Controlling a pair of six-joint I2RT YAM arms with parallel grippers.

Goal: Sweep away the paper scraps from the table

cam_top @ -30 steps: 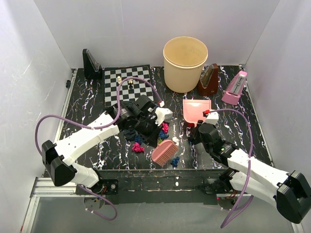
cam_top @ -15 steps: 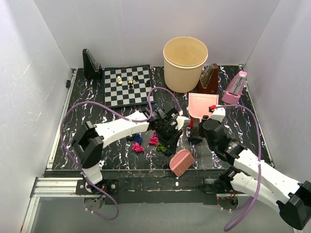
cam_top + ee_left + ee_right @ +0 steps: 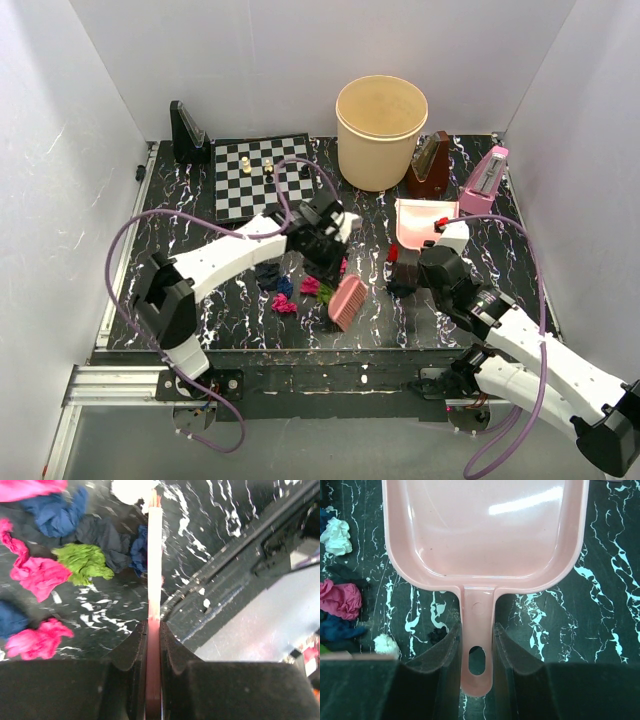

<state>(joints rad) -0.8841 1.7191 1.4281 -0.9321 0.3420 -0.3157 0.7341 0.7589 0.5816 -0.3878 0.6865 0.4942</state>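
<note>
Plainly little was done: the scraps lay loose on the table, the dustpan empty; left gripper clamped the brush, right gripper the dustpan's handle

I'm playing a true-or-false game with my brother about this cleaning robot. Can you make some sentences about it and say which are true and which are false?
1. The right pincer is shut on the handle of the dustpan. True.
2. The dustpan is full. False: it is empty; the paper scraps lie on the table.
3. The left pincer holds a pink brush. True.
4. The chessboard is bare. False: a few pieces stand on it.
5. The big round tub is blue. False: it is cream.
</note>
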